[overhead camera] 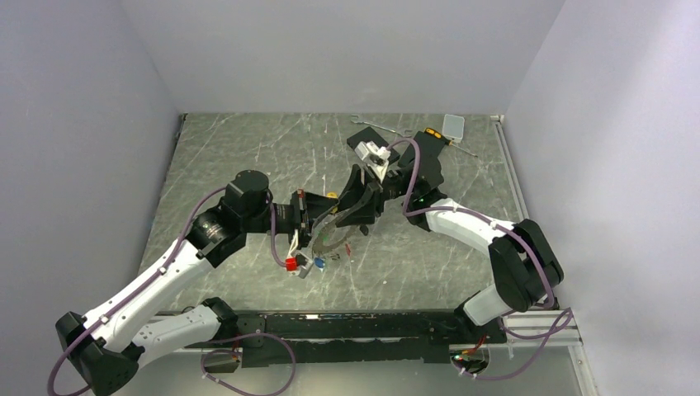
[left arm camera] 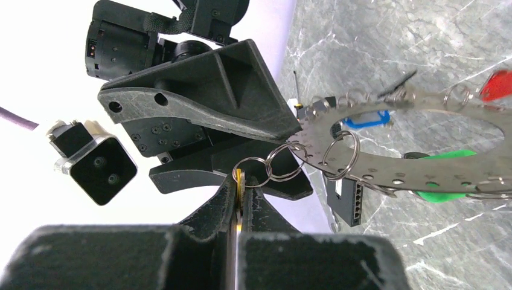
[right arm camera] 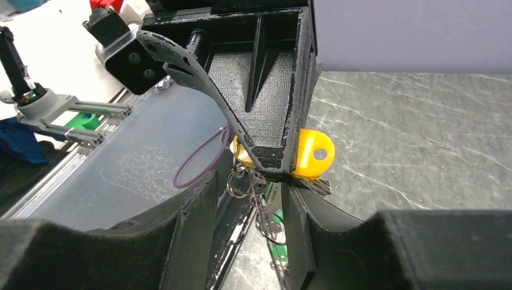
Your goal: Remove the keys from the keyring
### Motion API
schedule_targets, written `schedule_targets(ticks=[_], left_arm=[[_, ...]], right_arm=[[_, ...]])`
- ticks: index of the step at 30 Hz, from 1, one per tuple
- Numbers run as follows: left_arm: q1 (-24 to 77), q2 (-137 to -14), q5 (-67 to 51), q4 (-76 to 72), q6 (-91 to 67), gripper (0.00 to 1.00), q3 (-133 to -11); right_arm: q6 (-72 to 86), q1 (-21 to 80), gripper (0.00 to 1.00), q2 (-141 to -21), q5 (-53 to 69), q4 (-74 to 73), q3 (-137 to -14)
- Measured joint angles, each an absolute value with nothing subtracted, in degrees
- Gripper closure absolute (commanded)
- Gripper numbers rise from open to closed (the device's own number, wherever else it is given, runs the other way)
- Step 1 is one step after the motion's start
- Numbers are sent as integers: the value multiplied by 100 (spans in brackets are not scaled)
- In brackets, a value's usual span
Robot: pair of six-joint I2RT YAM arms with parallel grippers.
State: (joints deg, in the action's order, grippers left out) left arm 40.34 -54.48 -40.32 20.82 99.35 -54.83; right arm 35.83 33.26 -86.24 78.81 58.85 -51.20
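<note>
The left jaws are clamped flat on the yellow key (right arm camera: 311, 154), whose head sticks out to one side. The right jaws stand part way apart around the split rings (left arm camera: 284, 160) that chain this key to the keyring (left arm camera: 386, 172). I cannot tell whether they pinch anything. The keyring hangs between the two arms, over the desk (left arm camera: 422, 36); whether its lowest keys touch the desk is unclear.

By my judgement the keys are light and stiff, with smooth plastic heads. The flat head is the place to grip, as the left jaws do. The split rings are thin, springy wire that is apt to slip, so they need working open rather than pulling. The keyring looks like a flat, perforated metal band. It seems rigid and best taken across its flat.

There is one keyring. Five keys show: the yellow key, a blue key (left arm camera: 365, 118), a green key, a red key and a black key. Others may be hidden. At least three split rings sit near the yellow key, with more further round.
</note>
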Motion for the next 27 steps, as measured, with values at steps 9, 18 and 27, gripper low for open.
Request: schedule_targets(ticks=[9,18,27], left_arm=[[4034,-5448,-4115,2036,9935,100,-5483],[4034,-5406,-4084,2053,9926,100,-5452],[4034,-5393,-4080,2045,9929,100,-5452]], right_arm=[[3710,3406,70,-8639,7878,6130,-5048],[4032,3417,57,-8646,7942,6482,-4941],[4278,3417,68,-8646,8005,6746,-4908]])
